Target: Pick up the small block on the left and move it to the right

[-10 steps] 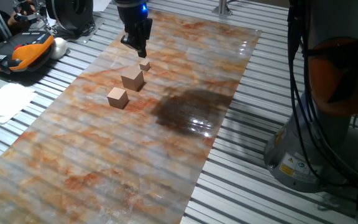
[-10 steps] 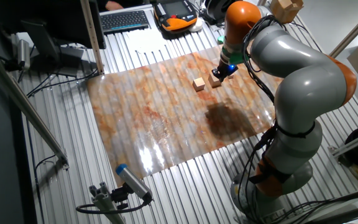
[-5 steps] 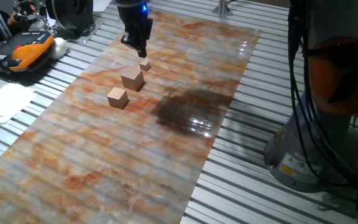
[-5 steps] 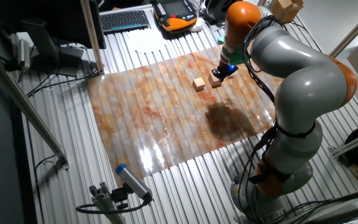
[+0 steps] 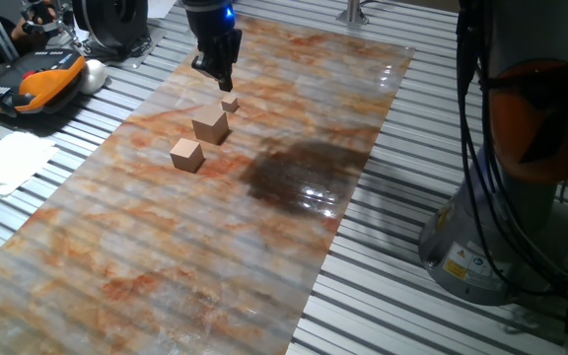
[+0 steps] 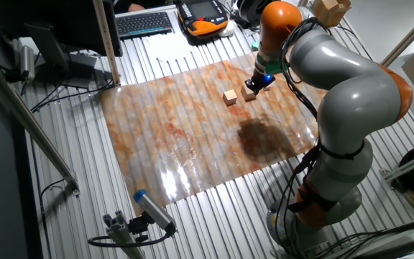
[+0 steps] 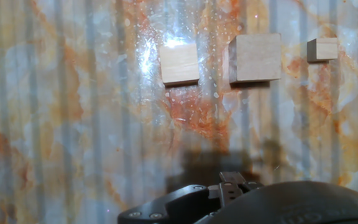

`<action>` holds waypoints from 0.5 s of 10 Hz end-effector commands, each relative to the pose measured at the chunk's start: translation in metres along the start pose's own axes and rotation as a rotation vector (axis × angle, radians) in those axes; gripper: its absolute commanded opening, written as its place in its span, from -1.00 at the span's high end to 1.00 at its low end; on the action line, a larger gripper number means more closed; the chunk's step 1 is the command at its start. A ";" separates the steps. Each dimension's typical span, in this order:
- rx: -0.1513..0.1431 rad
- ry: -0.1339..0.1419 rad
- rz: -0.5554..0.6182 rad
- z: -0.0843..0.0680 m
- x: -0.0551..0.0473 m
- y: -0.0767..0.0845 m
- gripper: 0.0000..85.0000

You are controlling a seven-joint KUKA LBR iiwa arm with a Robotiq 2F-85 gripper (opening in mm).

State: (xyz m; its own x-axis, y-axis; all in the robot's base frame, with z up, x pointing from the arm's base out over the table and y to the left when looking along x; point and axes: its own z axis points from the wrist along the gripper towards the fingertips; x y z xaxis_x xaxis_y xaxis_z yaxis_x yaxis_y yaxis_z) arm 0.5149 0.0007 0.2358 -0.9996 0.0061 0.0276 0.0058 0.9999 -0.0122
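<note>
- Step, as I judge it: approach, nothing lifted yet; the black two-finger gripper point(image 5: 221, 79) hangs above the marbled orange-grey desk point(image 5: 166, 256).
- Its jaws stand shut; they hold nothing visible.
- The small light-tan wooden block point(image 5: 230, 103) sits just below the jaws, beside the large tan cube point(image 5: 210, 125).
- Next: centre over it, descend.
- A cardboard box in sight at the back right.

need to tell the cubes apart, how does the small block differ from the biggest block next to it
The small block is much smaller than the biggest block in every view. It sits at one end of the row, nearest the gripper, while the biggest block is in the middle, with a medium block on its other side. A clear gap separates them. Both are plain light-tan wooden cubes resting flat on the mat.
</note>
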 end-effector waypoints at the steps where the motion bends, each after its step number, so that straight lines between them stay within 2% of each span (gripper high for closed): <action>1: 0.000 -0.002 0.001 0.000 0.000 0.000 1.00; 5: 0.001 0.001 0.010 0.000 0.000 0.000 1.00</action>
State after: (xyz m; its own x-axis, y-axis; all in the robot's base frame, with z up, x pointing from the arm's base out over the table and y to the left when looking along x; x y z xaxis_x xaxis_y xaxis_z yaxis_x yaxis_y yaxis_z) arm 0.5151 0.0007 0.2359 -0.9995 0.0152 0.0288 0.0148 0.9998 -0.0137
